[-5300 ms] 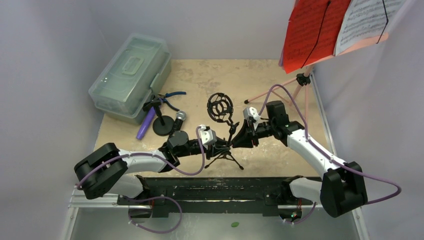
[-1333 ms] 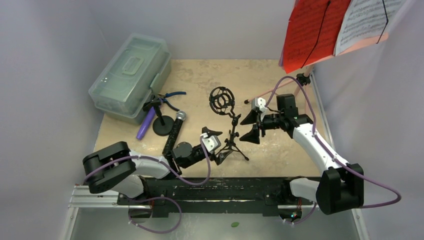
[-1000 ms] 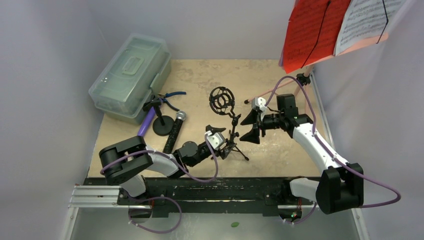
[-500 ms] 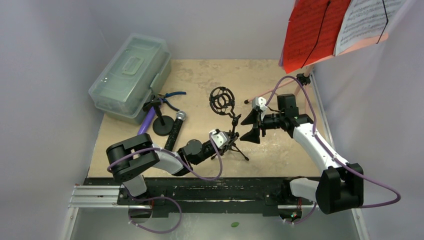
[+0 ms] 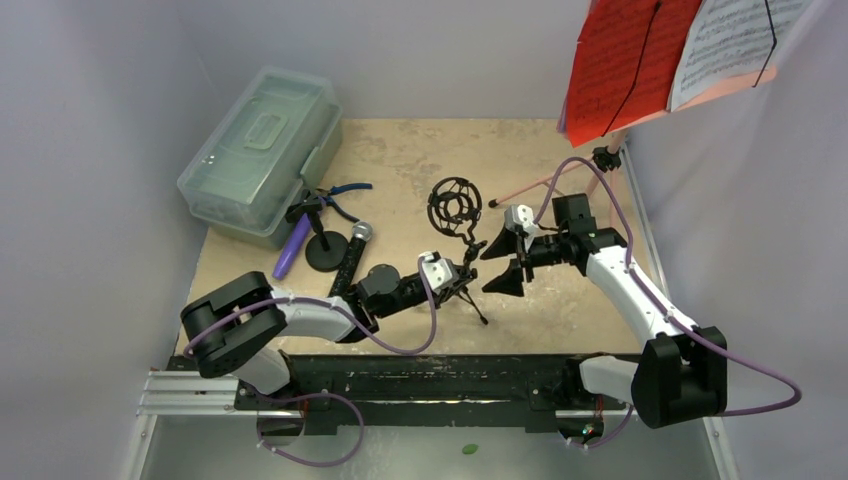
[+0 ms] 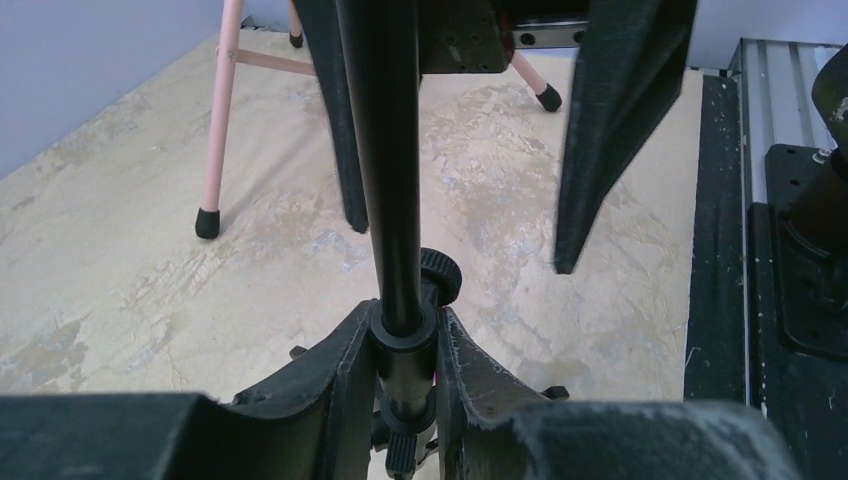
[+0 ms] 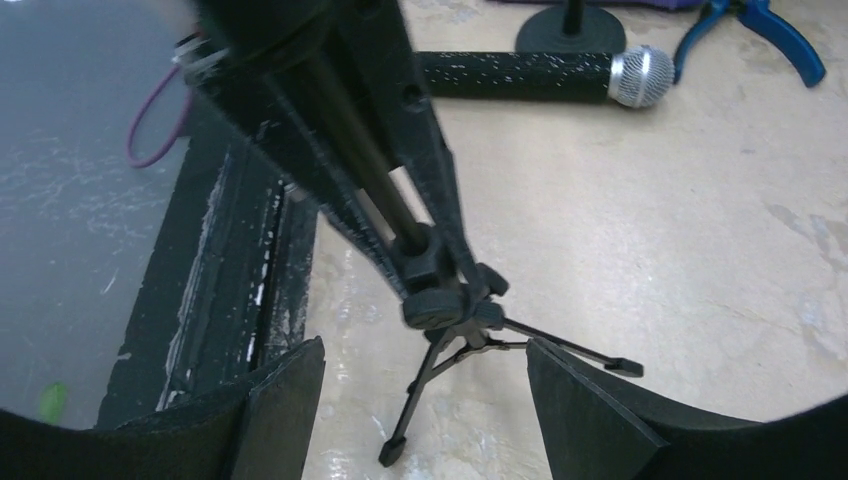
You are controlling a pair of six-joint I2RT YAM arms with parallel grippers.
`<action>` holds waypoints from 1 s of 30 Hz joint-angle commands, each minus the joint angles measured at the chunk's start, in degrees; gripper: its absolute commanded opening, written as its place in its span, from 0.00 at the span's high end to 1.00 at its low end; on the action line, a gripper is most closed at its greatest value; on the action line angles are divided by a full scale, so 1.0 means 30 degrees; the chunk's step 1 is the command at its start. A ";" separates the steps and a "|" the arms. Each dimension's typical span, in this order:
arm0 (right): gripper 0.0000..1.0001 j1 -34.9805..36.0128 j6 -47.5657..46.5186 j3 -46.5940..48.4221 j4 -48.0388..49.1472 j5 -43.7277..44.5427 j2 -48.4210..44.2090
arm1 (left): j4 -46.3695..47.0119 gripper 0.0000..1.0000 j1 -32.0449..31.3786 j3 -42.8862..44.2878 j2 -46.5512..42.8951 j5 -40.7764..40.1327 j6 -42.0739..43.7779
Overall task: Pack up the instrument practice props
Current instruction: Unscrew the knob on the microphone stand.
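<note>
A black mic tripod [image 5: 462, 262] with a ring-shaped shock mount [image 5: 455, 205] stands mid-table. My left gripper [image 5: 455, 278] is shut on its pole [image 6: 401, 330] just above the spread legs [image 7: 455, 365]. My right gripper [image 5: 497, 265] stands open just right of the tripod, holding nothing; its fingers [image 6: 612, 130] flank the pole beyond it. The black-silver microphone [image 5: 352, 255] lies on the table to the left, beside a purple object by a round-based stand [image 5: 322, 250]. The pink music rack [image 5: 545, 185] stands at the back right with red [image 5: 620, 60] and white [image 5: 735, 40] pages.
A clear greenish case [image 5: 262, 150] sits closed at the back left, with blue-handled pliers [image 5: 345, 193] in front of it. The black base rail [image 5: 420, 375] runs along the near edge. Grey walls close in on both sides.
My left gripper swung in from the left and shut on the tripod's pole. The tripod has shifted slightly right and tilted. The right gripper opened and drifted a little nearer.
</note>
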 commanded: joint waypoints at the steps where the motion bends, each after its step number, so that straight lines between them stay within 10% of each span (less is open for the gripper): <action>1: 0.24 -0.0059 -0.4268 0.0801 -0.3111 -0.1931 -0.0278 | -0.0282 1.00 0.1280 0.0379 -0.1605 0.2919 -0.0308; 30: 0.55 0.1551 0.3263 -0.0813 0.3729 0.0471 -0.0501 | 0.3163 1.00 0.1698 0.0485 0.0011 0.4137 -0.3284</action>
